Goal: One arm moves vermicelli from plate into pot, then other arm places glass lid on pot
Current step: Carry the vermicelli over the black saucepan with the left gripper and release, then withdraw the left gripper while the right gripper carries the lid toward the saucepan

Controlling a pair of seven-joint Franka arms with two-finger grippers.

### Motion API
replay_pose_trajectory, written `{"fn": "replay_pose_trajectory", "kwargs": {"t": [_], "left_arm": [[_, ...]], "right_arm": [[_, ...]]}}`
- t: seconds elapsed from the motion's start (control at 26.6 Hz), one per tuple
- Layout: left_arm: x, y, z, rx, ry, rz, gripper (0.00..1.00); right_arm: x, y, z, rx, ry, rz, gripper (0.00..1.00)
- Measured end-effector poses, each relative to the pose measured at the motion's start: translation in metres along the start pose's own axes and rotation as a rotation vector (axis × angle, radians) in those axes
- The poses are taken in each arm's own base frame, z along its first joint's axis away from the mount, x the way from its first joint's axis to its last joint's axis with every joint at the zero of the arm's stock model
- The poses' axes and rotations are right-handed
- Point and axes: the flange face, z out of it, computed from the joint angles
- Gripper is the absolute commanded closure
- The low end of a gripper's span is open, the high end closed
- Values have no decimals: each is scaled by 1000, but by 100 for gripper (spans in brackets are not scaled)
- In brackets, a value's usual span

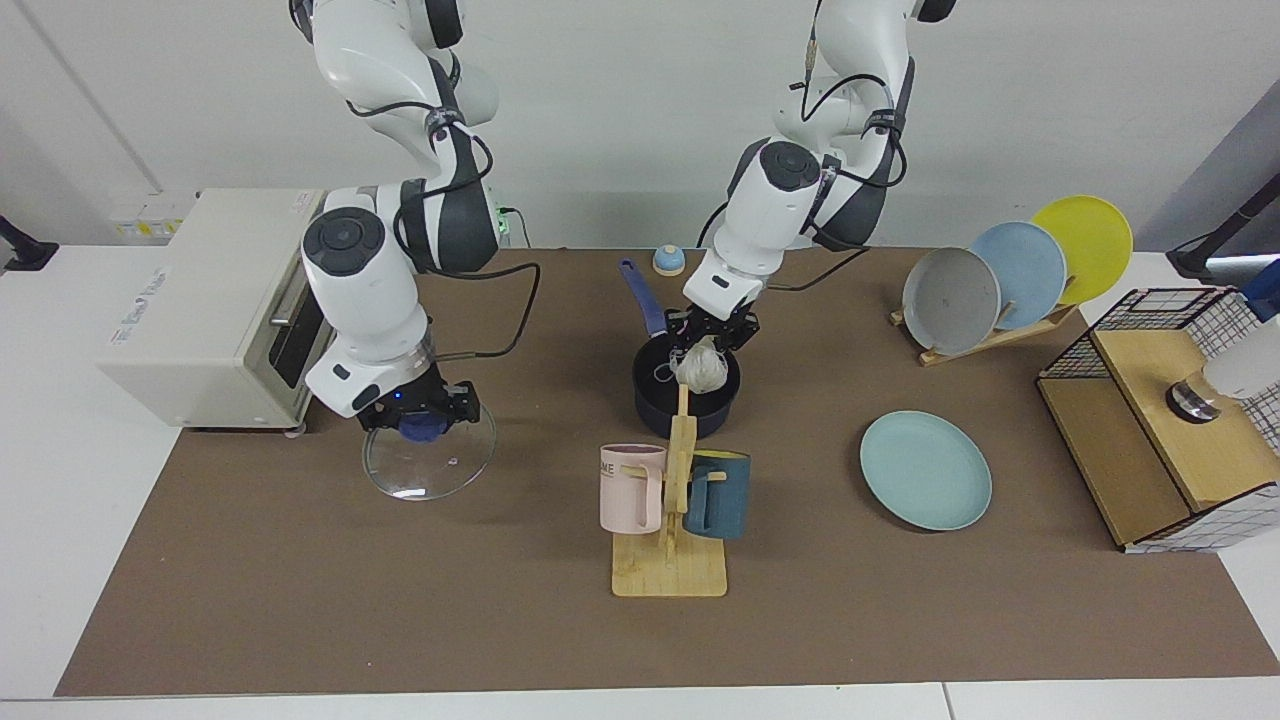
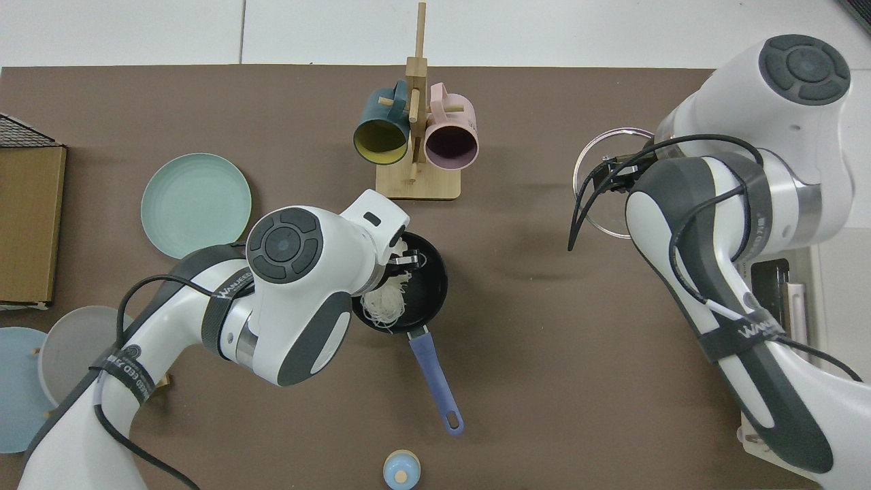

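1. The left gripper (image 1: 712, 332) pinches a wispy white nest of vermicelli (image 1: 701, 368), hanging just beneath it inside the round dark pot (image 1: 686, 405).
2. The right gripper (image 1: 420, 412) clasps the blue knob of the clear glass lid (image 1: 428, 462), seemingly lifted off the mat.
3. The flat teal plate (image 1: 926, 470) lies well apart from the left gripper.

Pot (image 1: 686, 398) front – behind the mug rack (image 1: 672, 520); glass lid (image 2: 605, 184) half under an arm.

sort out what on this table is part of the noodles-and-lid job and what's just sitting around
In the job:
noodles, held by left gripper over the pot
teal plate, now bare
glass lid, held by right gripper

Sitting around:
mug stand with two mugs
plate rack
toaster oven
small blue bell
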Motion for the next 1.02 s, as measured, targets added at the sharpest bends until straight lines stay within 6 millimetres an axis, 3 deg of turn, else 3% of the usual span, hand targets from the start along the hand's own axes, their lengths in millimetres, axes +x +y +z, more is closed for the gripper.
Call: {"fn": "replay_pose_trajectory", "kwargs": {"t": [0.23, 0.26, 0.49, 0.6, 0.75, 1.02], "left_arm": [[-9, 9, 10, 3, -9, 0, 100], [-9, 10, 10, 3, -6, 2, 96], [-8, 7, 24, 38, 6, 15, 40], [-7, 6, 32, 50, 6, 20, 21], [-6, 5, 36, 48, 6, 2, 4], [4, 3, 18, 50, 29, -49, 0]], "right_arm": [[-4, 2, 6, -1, -16, 2, 100], [-6, 2, 6, -1, -18, 2, 100], [-24, 4, 1, 1, -41, 3, 100], [-36, 4, -3, 17, -48, 7, 100], [-57, 4, -3, 35, -59, 9, 100], [-93, 4, 12, 44, -26, 6, 100]]}}
